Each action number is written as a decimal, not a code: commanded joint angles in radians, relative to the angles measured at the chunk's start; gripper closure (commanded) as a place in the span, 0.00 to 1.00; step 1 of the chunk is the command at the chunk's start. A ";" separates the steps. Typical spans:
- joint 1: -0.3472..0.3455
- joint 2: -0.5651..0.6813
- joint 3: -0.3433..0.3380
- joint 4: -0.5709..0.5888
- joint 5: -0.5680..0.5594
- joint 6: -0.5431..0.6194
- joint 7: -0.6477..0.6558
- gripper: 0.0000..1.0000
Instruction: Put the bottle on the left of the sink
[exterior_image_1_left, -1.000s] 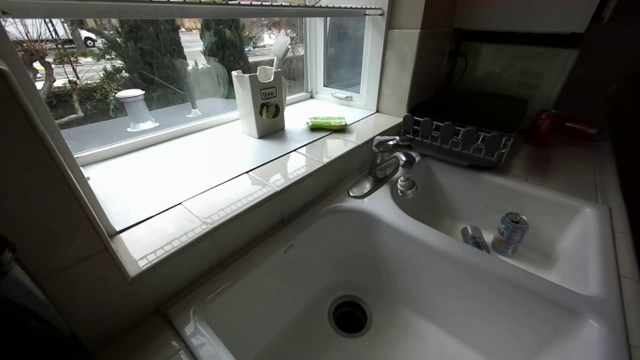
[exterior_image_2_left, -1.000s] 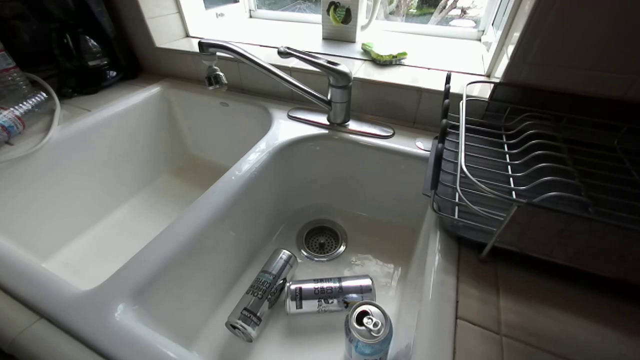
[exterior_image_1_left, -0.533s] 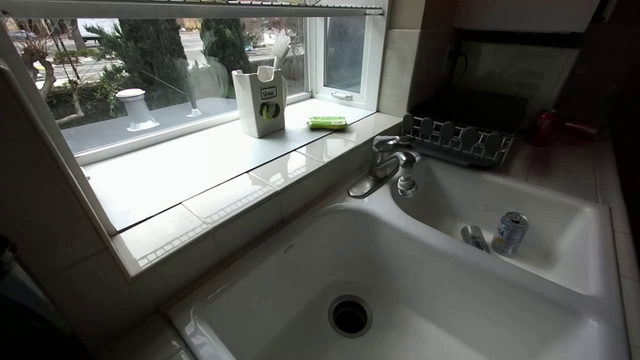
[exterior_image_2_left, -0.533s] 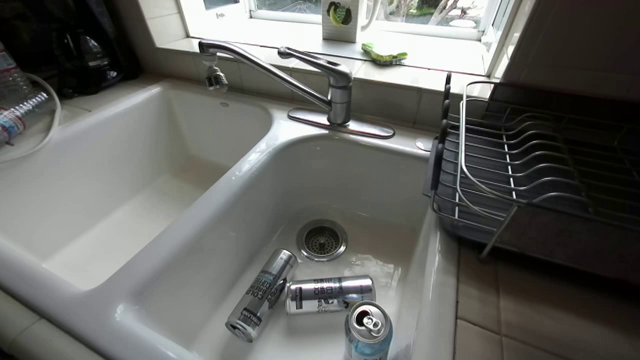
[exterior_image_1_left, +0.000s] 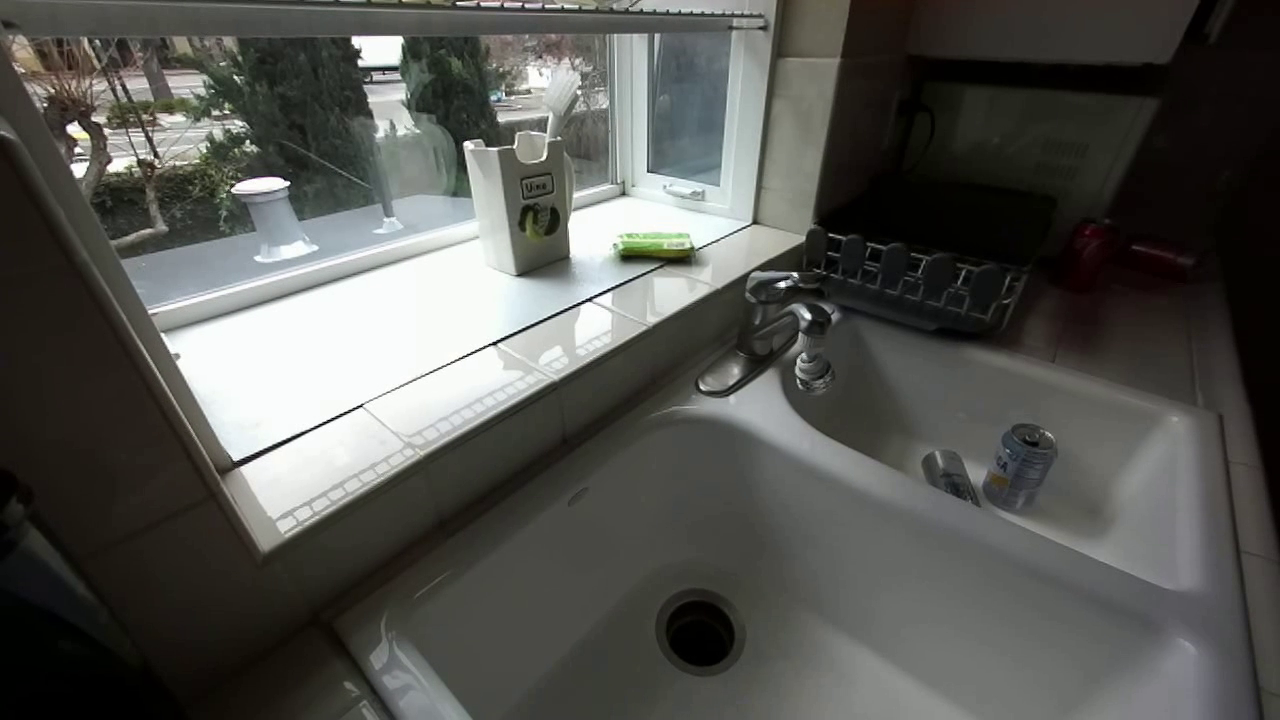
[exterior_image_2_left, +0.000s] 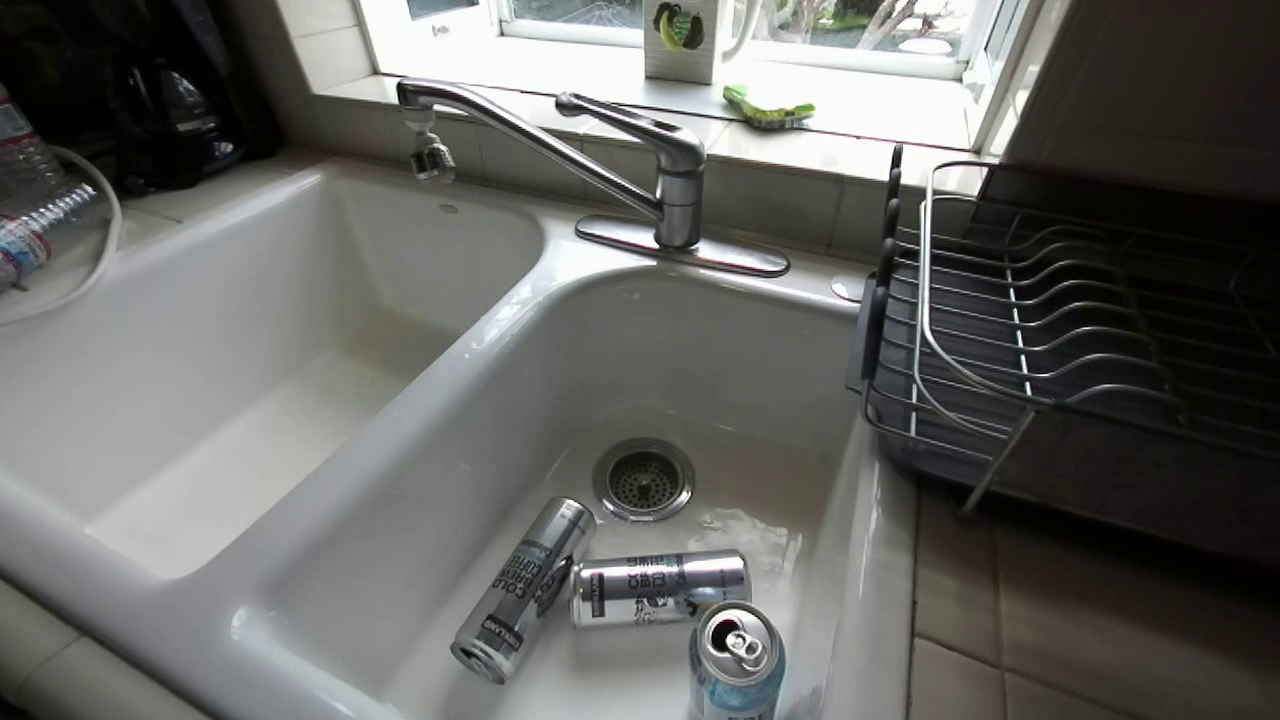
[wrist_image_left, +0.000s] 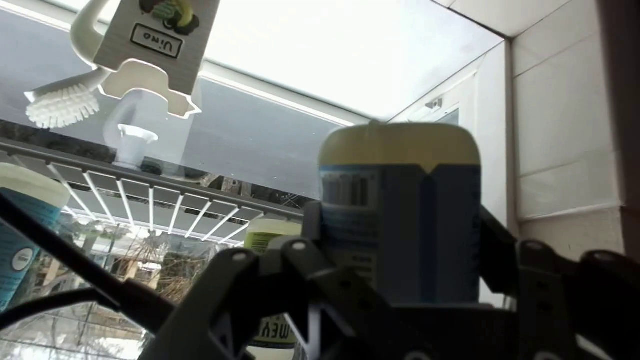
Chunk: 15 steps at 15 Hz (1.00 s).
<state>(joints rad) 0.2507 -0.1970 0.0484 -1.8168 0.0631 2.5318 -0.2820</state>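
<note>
Gripper (wrist_image_left: 400, 225) is seen in wrist view, clamped on the bottle (wrist_image_left: 400, 190): fingers (wrist_image_left: 312, 220) pressed to both flanks, barcode label turned to camera. View is inverted (lettering on jug (wrist_image_left: 155, 27) is upside down). Bottle's broad yellowish end is pointed to top of frame; other end is hidden by the gripper linkage. Behind it, window frame (wrist_image_left: 492, 125) and tiled wall (wrist_image_left: 560, 115) are seen. Whether it's left of the sink (exterior_image_2_left: 380, 430) can't be told from these frames. Also in wrist view, green bottle (wrist_image_left: 270, 230) and blue bottle (wrist_image_left: 40, 202) are seen at wire shelf (wrist_image_left: 150, 181), each partly blocked or cropped. Cans (exterior_image_2_left: 525, 590) are contained in the basin next to dish rack (exterior_image_2_left: 1040, 340): two laid on their sides, one stood upright, cropped by frame edge. Faucet (exterior_image_2_left: 680, 200) is mounted at sink's window edge, spout pointed toward the other basin. Plastic bottles (exterior_image_2_left: 25, 245) are seen on counter (exterior_image_2_left: 175, 195) past that basin. On ledge (exterior_image_1_left: 400, 310), jug is seen with brush (wrist_image_left: 65, 107) in it, green packet (exterior_image_1_left: 653, 246) near but apart.
</note>
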 joint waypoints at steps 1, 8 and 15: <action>0.070 -0.093 -0.023 -0.177 0.238 0.065 -0.268 0.55; 0.163 -0.092 -0.068 -0.287 0.629 -0.033 -0.695 0.55; 0.109 -0.066 -0.022 -0.281 0.650 -0.034 -0.720 0.30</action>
<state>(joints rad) 0.3980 -0.2643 -0.0078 -2.1023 0.7038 2.5057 -0.9985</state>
